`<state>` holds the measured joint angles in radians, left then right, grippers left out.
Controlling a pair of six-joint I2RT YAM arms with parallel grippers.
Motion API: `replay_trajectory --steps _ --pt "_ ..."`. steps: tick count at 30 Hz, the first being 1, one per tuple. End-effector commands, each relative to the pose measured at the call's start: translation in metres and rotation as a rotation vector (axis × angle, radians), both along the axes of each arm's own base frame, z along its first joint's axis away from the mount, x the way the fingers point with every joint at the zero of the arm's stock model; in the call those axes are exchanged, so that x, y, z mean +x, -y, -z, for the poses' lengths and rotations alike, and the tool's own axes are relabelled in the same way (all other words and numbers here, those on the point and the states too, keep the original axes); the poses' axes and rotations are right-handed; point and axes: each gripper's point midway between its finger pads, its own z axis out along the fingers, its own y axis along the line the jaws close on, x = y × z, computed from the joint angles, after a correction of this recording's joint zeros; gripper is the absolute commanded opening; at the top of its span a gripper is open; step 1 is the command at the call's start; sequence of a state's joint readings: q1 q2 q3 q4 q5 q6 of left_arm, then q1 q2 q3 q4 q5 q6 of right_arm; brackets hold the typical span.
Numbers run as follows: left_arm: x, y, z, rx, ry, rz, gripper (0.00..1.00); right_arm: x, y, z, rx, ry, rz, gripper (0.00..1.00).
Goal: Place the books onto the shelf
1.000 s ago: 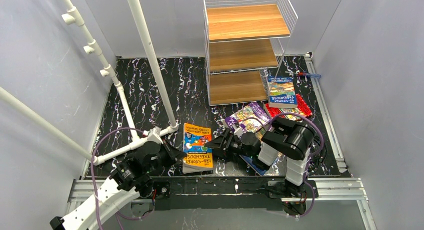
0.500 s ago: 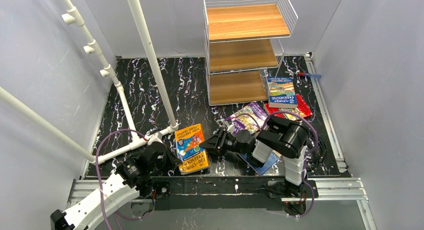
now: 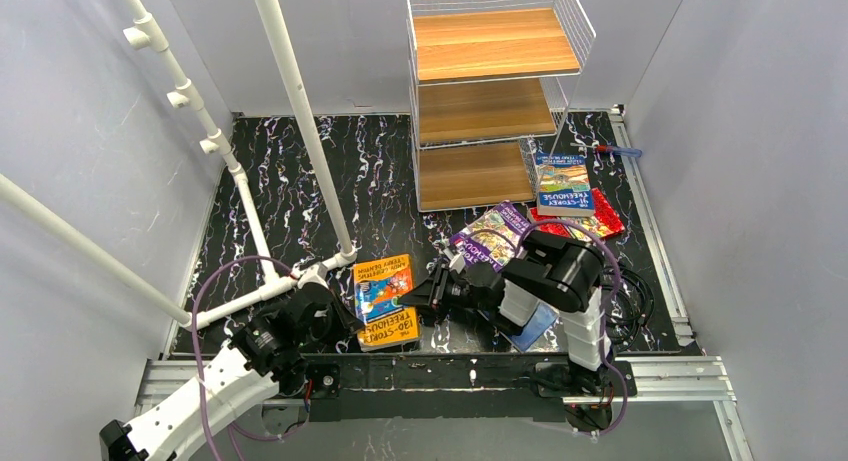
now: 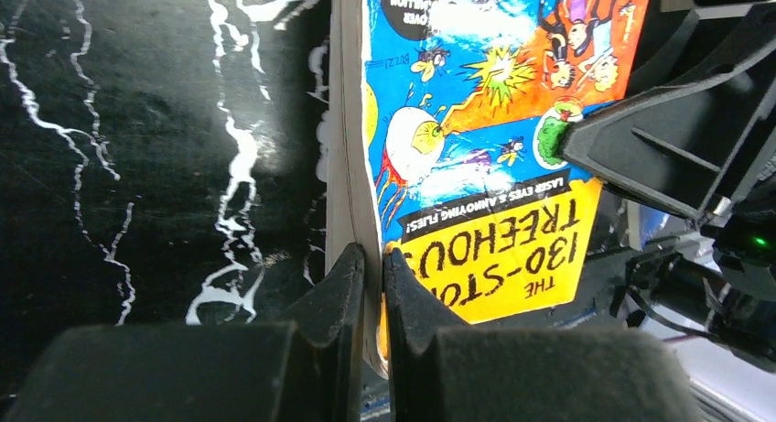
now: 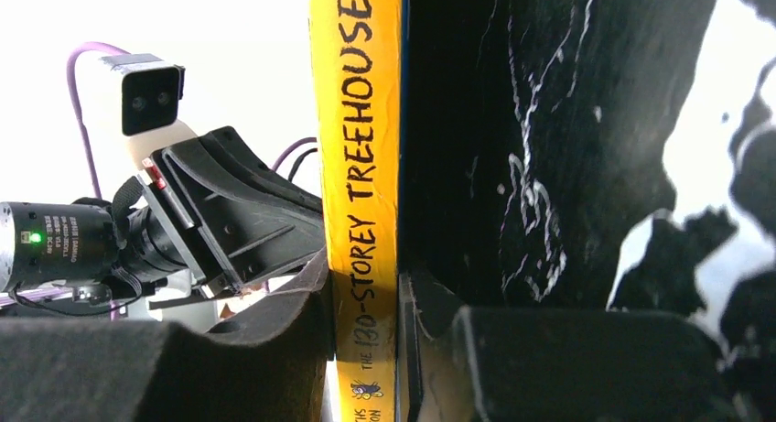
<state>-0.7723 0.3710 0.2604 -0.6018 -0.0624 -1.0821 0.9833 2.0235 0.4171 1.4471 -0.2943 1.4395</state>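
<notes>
Orange book (image 3: 385,303) gripped by left jaws and right jaws, blue book (image 3: 540,328) mostly hidden

Saw black table (image 3: 290,181) veined white, marble-like. Logged orange-yellow book (image 3: 385,301): orange and yellow cover, blue cartoon burst, black lettering on yellow spine. Noted purple book (image 3: 493,229), blue book (image 3: 563,184) with striped landscape, glossy red book (image 3: 608,221). Found shelf (image 3: 495,51) in white wire with light brown wood-grain boards. Also saw white poles (image 3: 300,101), purple cable (image 5: 90,47), pale grey walls (image 3: 90,181), black left gripper (image 4: 373,257) and right gripper (image 5: 366,294).
</notes>
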Motion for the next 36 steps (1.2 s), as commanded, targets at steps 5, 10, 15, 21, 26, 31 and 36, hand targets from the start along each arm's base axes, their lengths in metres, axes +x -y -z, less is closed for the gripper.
replay_trajectory --steps 5,10,15,21,26,31,36 --pt "0.01 -0.003 -0.085 -0.001 0.177 0.07 0.64 -0.016 0.03 -0.123 0.259 0.294 0.031 0.01" --pt "0.016 -0.033 -0.147 0.065 0.324 0.023 0.81 0.003 0.067 -0.139 -0.037 0.435 0.157 0.01" --pt "0.026 -0.057 -0.184 0.115 0.444 -0.054 0.89 0.023 0.13 -0.219 -0.183 0.629 0.328 0.01" --pt "0.033 -0.051 -0.202 0.142 0.462 -0.019 0.98 0.03 0.165 -0.297 -0.227 0.732 0.456 0.01" --pt "0.034 -0.043 -0.199 0.128 0.451 -0.005 0.98 0.035 0.194 -0.416 -0.11 0.855 0.638 0.01" --pt "0.033 -0.041 -0.196 0.095 0.449 -0.016 0.98 0.057 0.215 -0.495 -0.083 0.874 0.843 0.01" --pt "0.032 -0.038 -0.193 0.075 0.447 -0.017 0.98 0.093 0.225 -0.529 -0.006 0.79 1.099 0.01"
